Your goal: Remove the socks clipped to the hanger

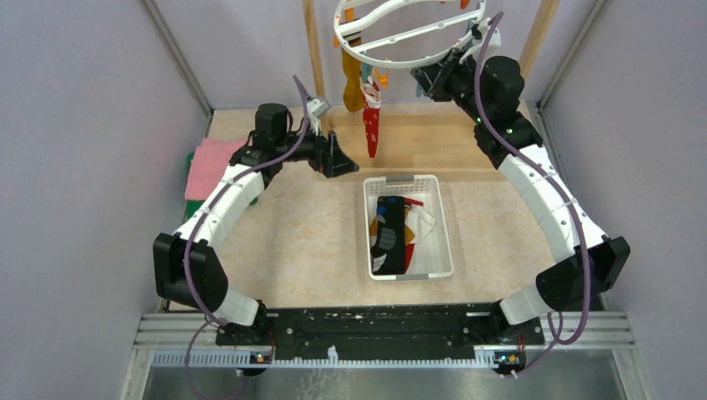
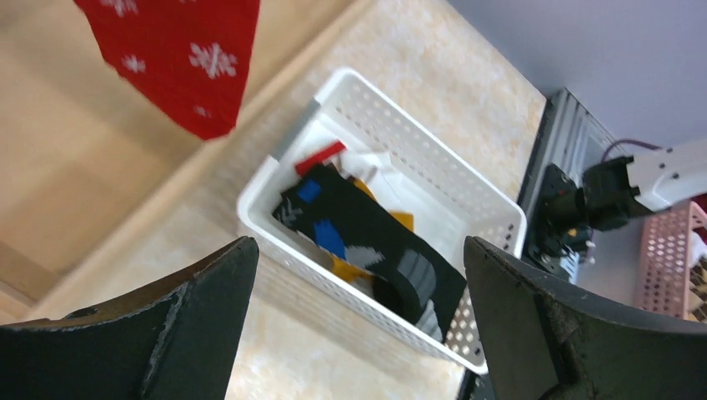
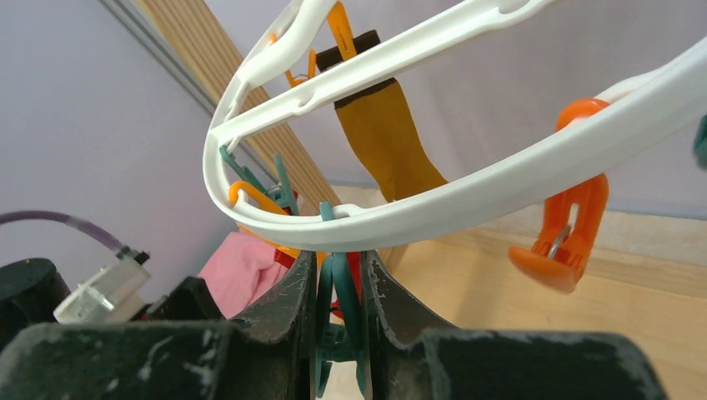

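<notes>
While my right end effector [image 3: 338,271] is clenched on a teal clip [image 3: 333,293] under the rim of the hanger [image 3: 467,196], at the upper centre of the top view, my left end effector [image 1: 338,157] hangs released, fingers wide apart, left of centre over the counter [image 1: 300,242]. 2 socks dangle from the hanger: a mustard sock [image 1: 353,87] and, just right of it, a red snowflake sock [image 1: 370,125]. Below them, mid-frame, a black sock [image 1: 388,233] with blue and grey patches lies in a white basket [image 1: 443,237].
</notes>
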{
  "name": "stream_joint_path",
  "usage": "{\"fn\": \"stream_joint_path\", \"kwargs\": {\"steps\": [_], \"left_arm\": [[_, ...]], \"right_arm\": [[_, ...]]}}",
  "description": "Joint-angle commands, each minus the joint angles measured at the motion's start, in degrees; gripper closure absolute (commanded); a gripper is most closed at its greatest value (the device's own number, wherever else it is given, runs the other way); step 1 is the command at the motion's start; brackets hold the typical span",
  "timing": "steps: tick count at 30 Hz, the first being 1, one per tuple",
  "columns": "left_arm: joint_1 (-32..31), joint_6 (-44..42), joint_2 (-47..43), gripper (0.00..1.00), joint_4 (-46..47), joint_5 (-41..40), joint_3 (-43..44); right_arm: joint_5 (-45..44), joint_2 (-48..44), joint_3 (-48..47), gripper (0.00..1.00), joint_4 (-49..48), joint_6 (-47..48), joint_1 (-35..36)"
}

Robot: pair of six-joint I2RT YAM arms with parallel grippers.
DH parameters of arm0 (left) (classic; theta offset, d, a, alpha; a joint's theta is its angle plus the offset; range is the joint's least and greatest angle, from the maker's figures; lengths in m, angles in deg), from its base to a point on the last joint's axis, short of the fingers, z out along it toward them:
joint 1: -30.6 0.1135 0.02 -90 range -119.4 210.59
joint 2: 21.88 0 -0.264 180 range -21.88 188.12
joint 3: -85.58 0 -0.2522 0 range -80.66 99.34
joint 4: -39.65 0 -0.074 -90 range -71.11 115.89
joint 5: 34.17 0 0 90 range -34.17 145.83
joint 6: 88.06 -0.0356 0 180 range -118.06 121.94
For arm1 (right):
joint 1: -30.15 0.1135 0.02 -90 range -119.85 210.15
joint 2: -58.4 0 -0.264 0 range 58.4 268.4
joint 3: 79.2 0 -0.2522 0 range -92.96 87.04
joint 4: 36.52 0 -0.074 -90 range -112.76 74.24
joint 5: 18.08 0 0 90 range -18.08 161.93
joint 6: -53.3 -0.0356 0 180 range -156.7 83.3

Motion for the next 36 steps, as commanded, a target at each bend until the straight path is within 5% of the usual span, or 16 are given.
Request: {"fn": "stream_joint_path", "kwargs": {"steps": [1,11,23,28,30,34,36], "left_arm": [[0.5,0.1,4.5,0.01,9.2,0.0,7.0],[0.6,3.3,19.3,0.01,19.6,2.5,21.5],[-1.3,2.4,30.3,0.01,31.7,12.5,30.2],[-3.7,-3.7,31.1,0.02,27.8,14.0,31.6],[-3.9,-2.3,30.6,0.13,27.8,13.4,30.7],[-4.2,1.2,26.9,0.82,24.8,2.2,27.6],[-4.6,1.0,24.2,0.87,23.1,-1.3,25.4]], "right_arm": [[0.3,-3.4,-0.5,0.98,2.8,-1.2,-2.9],[5.1,-2.7,-0.1,0.98,1.3,-4.8,-8.4],[10.3,-1.4,-2.6,0.84,2.9,-6.3,-9.7],[12.7,-1.2,-3.7,0.81,3.7,-6.4,-10.3],[13.0,-0.9,-4.5,0.79,4.3,-6.2,-10.3],[12.7,-0.9,-4.7,0.76,4.1,-6.0,-10.3],[12.6,-0.7,-4.0,0.71,3.3,-6.6,-10.3]]}}
